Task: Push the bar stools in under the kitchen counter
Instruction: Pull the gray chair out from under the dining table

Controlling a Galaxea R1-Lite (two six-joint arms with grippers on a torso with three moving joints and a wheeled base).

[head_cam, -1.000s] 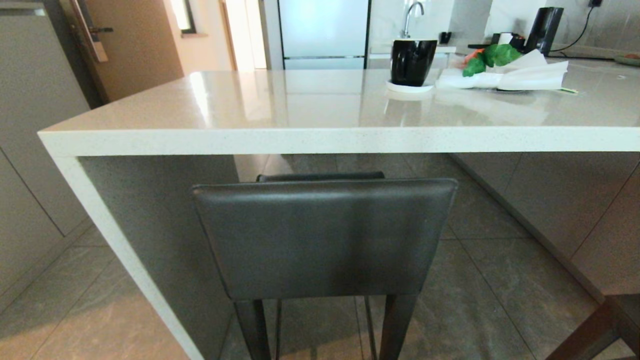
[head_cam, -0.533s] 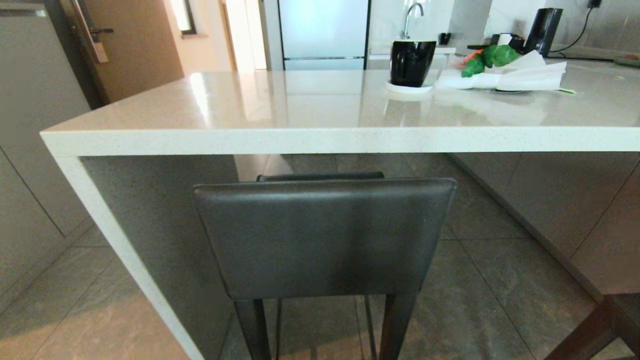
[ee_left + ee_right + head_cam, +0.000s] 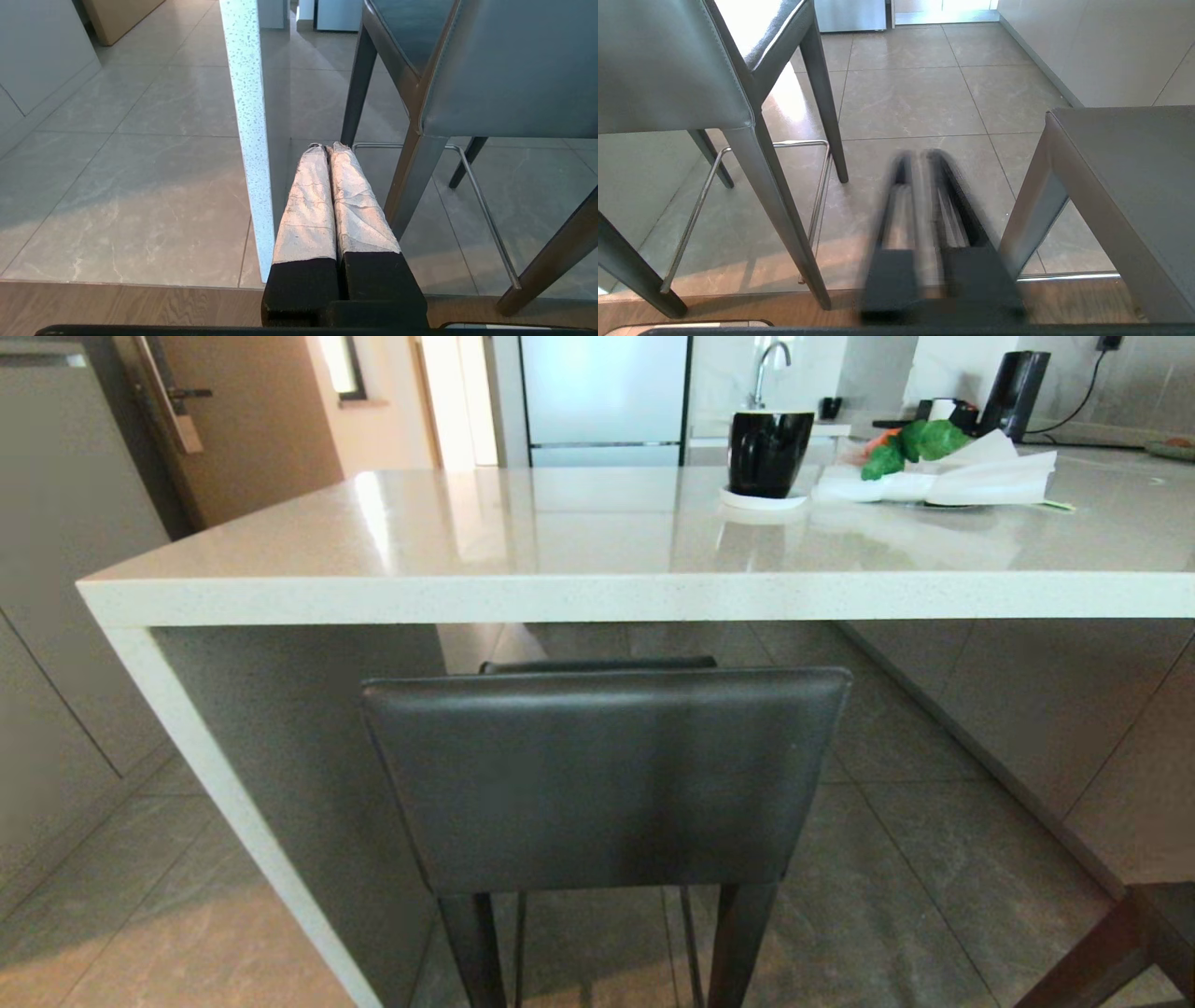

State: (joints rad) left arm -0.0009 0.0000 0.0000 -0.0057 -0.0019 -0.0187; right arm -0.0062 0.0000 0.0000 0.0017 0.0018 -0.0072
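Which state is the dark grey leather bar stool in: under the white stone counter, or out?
Under the counter: its backrest stands at the counter edge.

Bar stool (image 3: 605,779) under kitchen counter (image 3: 597,597), mug (image 3: 769,453) on it

Dark grey stool backrest (image 3: 607,775); white speckled counter (image 3: 597,537); black mug (image 3: 770,453).

Right end effector (image 3: 920,156) motion-blurred; second bar stool (image 3: 1134,943) mostly cropped.
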